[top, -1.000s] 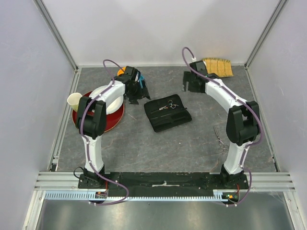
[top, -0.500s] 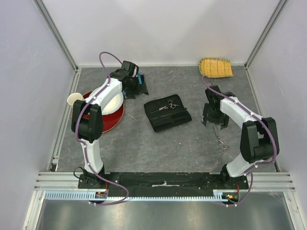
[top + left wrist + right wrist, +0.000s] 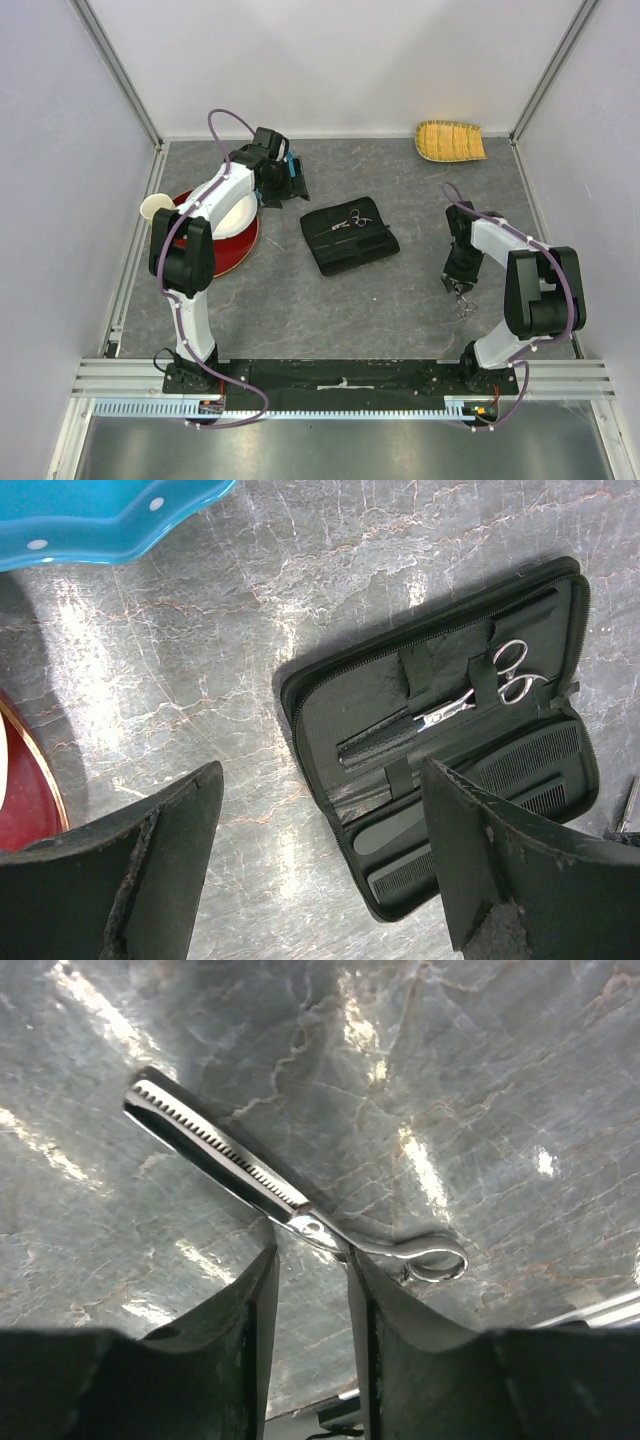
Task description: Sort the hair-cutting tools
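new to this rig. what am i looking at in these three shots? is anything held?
Two robot arms are bolted at the near edge of a table. Each ends in a two-finger gripper.

The wide picture comes from a fixed camera above and behind the arms. The other two come from cameras on the wrists, so the dark shapes at the bottom are each gripper's own fingers.

On the table are:
- an open black case with scissors and combs tucked inside
- loose scissors with a toothed blade, on the right
- a red plate, a cup, a blue dish and a yellow basket

The left gripper is open and holds nothing. The right gripper sits at the loose scissors, with a finger on either side of the pivot. It does not grip them yet.
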`<state>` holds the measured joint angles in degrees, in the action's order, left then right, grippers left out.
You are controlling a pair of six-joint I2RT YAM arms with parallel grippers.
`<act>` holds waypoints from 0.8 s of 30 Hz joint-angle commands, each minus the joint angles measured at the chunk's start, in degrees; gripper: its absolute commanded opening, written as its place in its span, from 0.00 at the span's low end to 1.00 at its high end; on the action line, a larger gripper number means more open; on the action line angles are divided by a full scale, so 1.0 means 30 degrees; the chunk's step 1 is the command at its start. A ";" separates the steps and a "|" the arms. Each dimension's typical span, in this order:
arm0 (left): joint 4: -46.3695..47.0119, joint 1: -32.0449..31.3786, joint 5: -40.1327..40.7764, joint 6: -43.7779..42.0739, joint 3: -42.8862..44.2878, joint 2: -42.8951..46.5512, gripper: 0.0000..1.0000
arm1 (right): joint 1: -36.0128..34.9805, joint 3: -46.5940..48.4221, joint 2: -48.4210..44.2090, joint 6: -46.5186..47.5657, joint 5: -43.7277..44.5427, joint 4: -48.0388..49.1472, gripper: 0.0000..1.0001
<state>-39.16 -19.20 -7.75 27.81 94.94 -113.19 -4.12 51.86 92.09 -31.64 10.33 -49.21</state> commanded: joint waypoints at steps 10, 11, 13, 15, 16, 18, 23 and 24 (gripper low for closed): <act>-0.0043 0.0395 -0.0083 -0.1126 0.0786 0.0785 0.85 | 0.0319 0.1053 0.1704 -0.1143 -0.4057 0.3538 0.08; -0.0043 0.0395 -0.0025 -0.1126 0.0757 0.0814 0.85 | 0.0377 0.1548 0.1849 -0.1230 -0.4000 0.3687 0.08; -0.0043 0.0395 -0.0083 -0.1155 0.0757 0.0814 0.84 | 0.0377 0.2223 0.2171 -0.1115 -0.3679 0.3485 0.09; -0.0014 0.0395 -0.0142 -0.1126 0.0728 0.0844 0.84 | 0.0377 0.3074 0.2320 -0.0764 -0.2458 0.2727 0.20; -0.0043 0.0395 -0.0171 -0.1126 0.0699 0.0873 0.84 | 0.0377 0.3192 0.2174 -0.0647 -0.1924 0.2519 0.29; 0.0015 0.0395 -0.0171 -0.1010 0.0582 0.0961 0.84 | 0.0377 0.3164 0.1531 -0.0383 -0.0899 0.2138 0.49; 0.0161 0.0395 -0.0493 -0.0775 0.0172 0.0932 0.84 | 0.0494 0.2872 0.0941 0.0057 0.0337 0.1697 0.62; 0.0162 0.0395 -0.0522 -0.0688 0.0142 0.0932 0.84 | 0.0552 0.2755 0.1059 0.0203 0.0279 0.1639 0.63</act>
<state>-39.33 -18.11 -8.08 26.87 94.98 -113.19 -2.83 59.29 96.75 -31.97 7.70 -44.66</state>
